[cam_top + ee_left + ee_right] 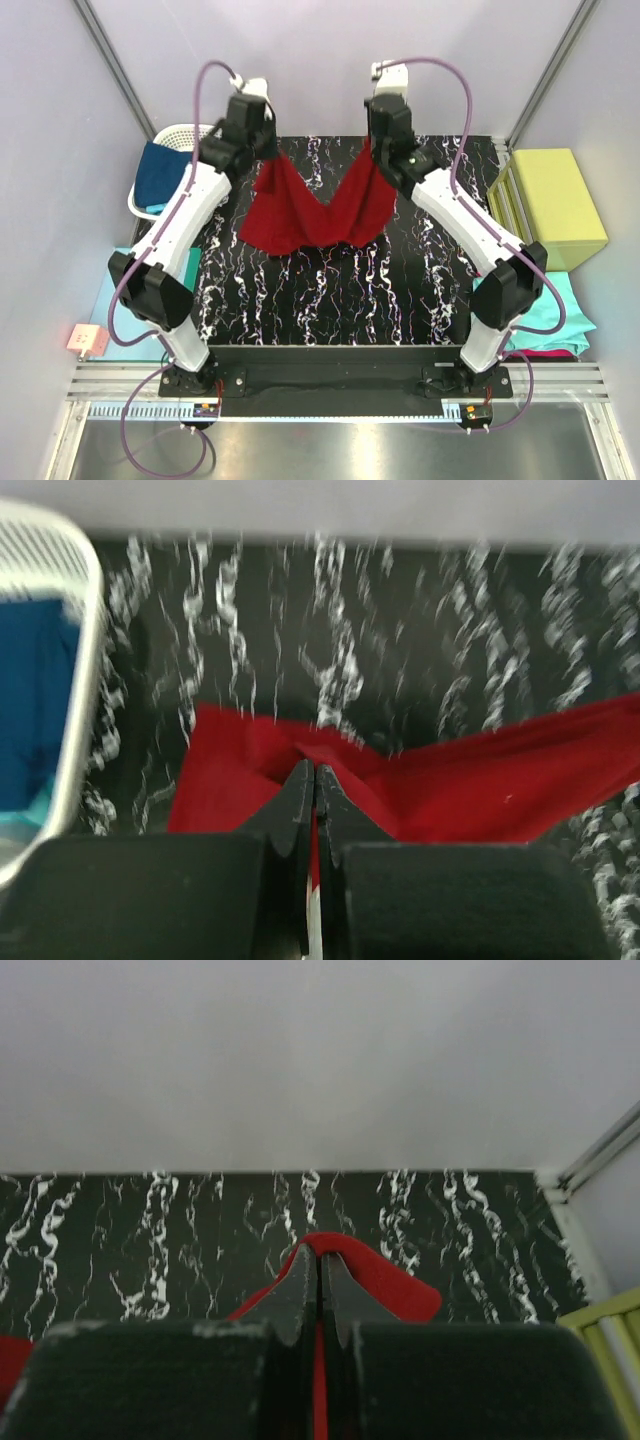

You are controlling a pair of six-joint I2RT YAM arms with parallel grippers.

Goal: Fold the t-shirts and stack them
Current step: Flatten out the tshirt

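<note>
The left arm [190, 215] rises from its mount at the near left, bends at a raised elbow out toward the left side, and sends its white forearm slanting far and to the right. The right arm [455, 215] mirrors it from the near right, with its elbow out to the right and its forearm slanting far and to the left. The two black wrists sit at the far end, well apart, each tipped downward. The left gripper [315, 772] has its two dark fingers pressed together on a pinch of the dark red t-shirt [310, 215]. The right gripper [320, 1258] is likewise closed, fingers together, with a fold of the same shirt nipped between them.
</note>
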